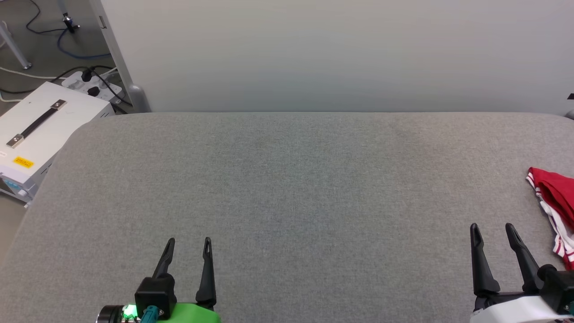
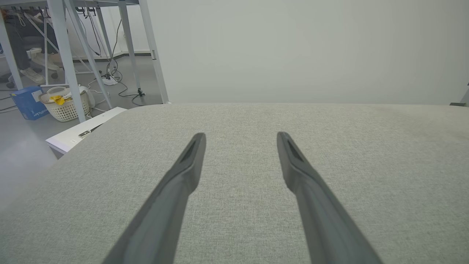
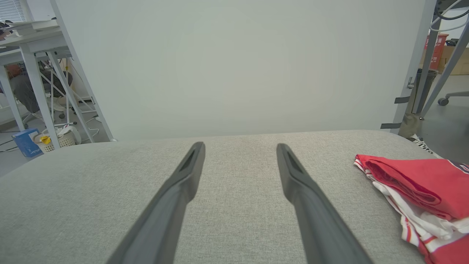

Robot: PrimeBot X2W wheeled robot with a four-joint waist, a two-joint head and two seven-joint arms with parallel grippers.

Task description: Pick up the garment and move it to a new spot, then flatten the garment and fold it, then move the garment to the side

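Note:
The garment [image 1: 556, 202], red with white and striped trim, lies folded in a bundle at the right edge of the grey padded table [image 1: 287, 179]; the right wrist view shows the garment [image 3: 417, 190] low on the right. My right gripper [image 1: 493, 231] stands open at the lower right, just left of the garment and apart from it, with nothing between its fingers [image 3: 183, 183]. Over bare cloth at the lower left, my left gripper [image 1: 188, 244] is open and empty too, its fingers [image 2: 187, 168] spread wide.
A pale wall panel [image 1: 336, 54] rises behind the table's far edge. Off the table's left side sit a white box with a black handle [image 1: 40, 130] and a power strip with cables [image 1: 92, 85]. Table legs and a basket [image 2: 66, 102] stand on the floor at the left.

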